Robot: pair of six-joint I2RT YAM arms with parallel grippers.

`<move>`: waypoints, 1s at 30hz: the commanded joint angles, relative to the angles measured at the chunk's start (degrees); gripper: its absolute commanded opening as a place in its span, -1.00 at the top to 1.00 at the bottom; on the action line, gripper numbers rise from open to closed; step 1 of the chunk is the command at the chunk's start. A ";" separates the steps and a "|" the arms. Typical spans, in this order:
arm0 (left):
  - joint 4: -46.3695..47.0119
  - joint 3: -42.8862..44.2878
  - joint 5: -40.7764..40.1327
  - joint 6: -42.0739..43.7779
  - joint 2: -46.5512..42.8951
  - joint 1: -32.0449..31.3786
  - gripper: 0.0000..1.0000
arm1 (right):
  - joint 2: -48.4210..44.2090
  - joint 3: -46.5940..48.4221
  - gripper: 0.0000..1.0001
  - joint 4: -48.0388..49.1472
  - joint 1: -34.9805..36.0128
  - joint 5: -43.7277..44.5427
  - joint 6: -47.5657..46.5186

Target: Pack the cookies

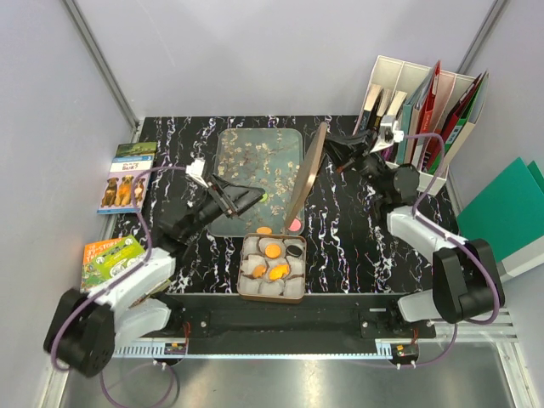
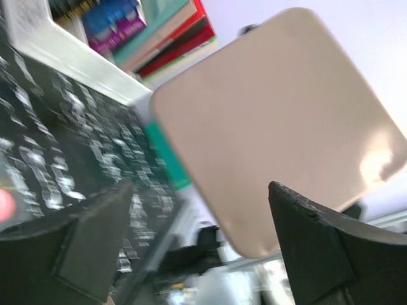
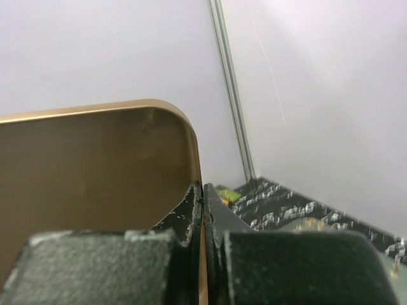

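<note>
Cookies (image 1: 274, 252) lie flat, faces up, in the tin (image 1: 240, 274) at the table's (image 1: 357, 246) near edge; an orange one (image 1: 264, 229) and a pink one (image 1: 294, 225) sit just behind it. The right arm (image 1: 399, 183) reaches left, jaws pinching the lid (image 1: 308, 170), which stands on edge. The left arm's (image 1: 170, 229) jaws gape wide over the tray (image 1: 255, 153).

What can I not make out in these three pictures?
1. Top view: the cookies in the tin are too small to show fine detail.
2. Left wrist view: blurred; the lid fills much of it, the tin is out of frame, and only a pink blur shows at the left edge.
3. Right wrist view: the lid and the right tool hide most of the table; no cookies show.
</note>
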 commanded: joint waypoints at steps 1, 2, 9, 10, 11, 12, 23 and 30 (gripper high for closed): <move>40.45 -4.26 1.81 -24.83 9.90 0.21 -0.73 | 1.48 7.63 1.00 16.27 1.94 0.25 -2.70; 44.06 -4.26 0.85 -26.86 11.50 0.21 -0.71 | 2.88 10.51 1.00 16.27 2.64 0.08 -4.19; 44.21 0.84 1.90 -26.54 9.34 3.27 -0.61 | 10.10 22.23 1.00 16.27 5.98 -2.47 -5.69; 42.62 0.93 1.98 -25.83 8.10 4.07 -0.68 | 10.36 22.49 1.00 16.27 6.16 -2.21 -5.61; 41.12 0.84 1.90 -25.30 6.96 5.64 -0.74 | 10.62 22.41 1.00 16.27 6.34 -1.95 -5.61; 37.89 0.66 1.64 -24.16 4.68 6.35 -0.79 | 10.54 22.15 1.00 16.27 6.77 -1.16 -5.61; 45.21 0.06 1.55 -27.13 11.24 6.80 -0.98 | 7.29 17.48 1.00 16.27 11.00 0.95 -8.16; 50.51 -0.04 1.63 -28.90 18.01 6.45 -0.98 | 6.32 18.54 1.00 16.27 11.26 0.16 -6.48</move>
